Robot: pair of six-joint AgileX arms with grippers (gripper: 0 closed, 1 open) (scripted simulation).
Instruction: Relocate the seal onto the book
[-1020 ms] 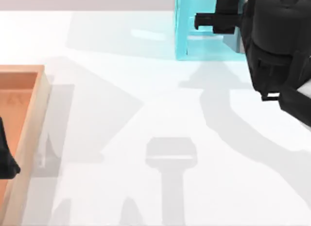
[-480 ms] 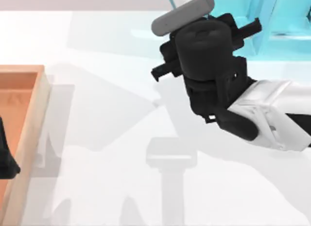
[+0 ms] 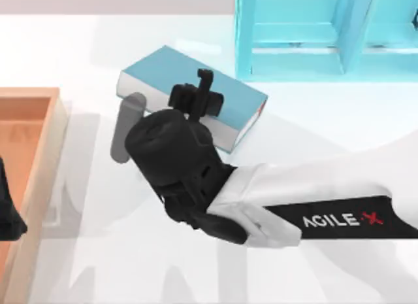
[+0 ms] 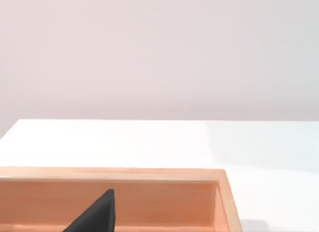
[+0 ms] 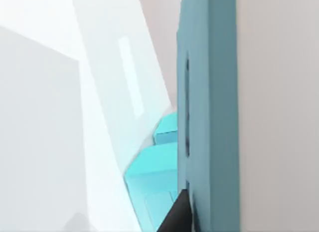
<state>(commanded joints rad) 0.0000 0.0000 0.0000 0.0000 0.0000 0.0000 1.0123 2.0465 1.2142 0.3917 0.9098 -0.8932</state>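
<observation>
The right arm (image 3: 313,193) has a smooth white shell with a black band carrying white letters "AGILE" and a red mark, perhaps an X. Its wrist (image 3: 173,157) is matte black and bulky, ending in a black gripper (image 3: 199,95).

Teal-blue book (image 3: 171,72) — white page edges, cyan shelf unit (image 3: 313,39), orange-brown wooden tray (image 3: 36,131), white table (image 3: 313,121)
</observation>
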